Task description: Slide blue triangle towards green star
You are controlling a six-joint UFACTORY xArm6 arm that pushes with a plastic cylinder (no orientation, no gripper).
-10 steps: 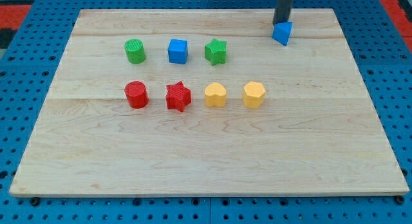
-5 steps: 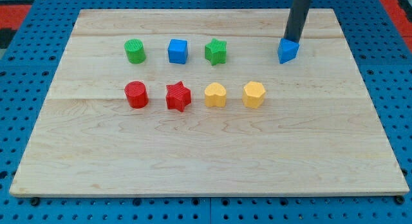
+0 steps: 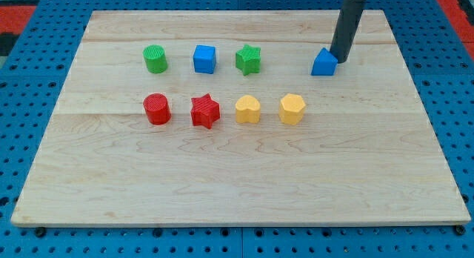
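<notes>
The blue triangle (image 3: 324, 63) lies on the wooden board (image 3: 237, 176) at the upper right. The green star (image 3: 249, 59) lies to its left in the top row, with a wide gap between them. My tip (image 3: 340, 61) stands right against the blue triangle's right side, touching or nearly touching it. The dark rod rises from there out of the view's top.
A green cylinder (image 3: 155, 59) and a blue cube (image 3: 205, 58) lie left of the green star. Below them run a red cylinder (image 3: 157, 109), a red star (image 3: 205, 111), a yellow heart (image 3: 248, 109) and a yellow hexagon (image 3: 292, 108).
The blue triangle has slid down the view and slightly left, and has turned. My tip has moved from its far side round to its right side.
</notes>
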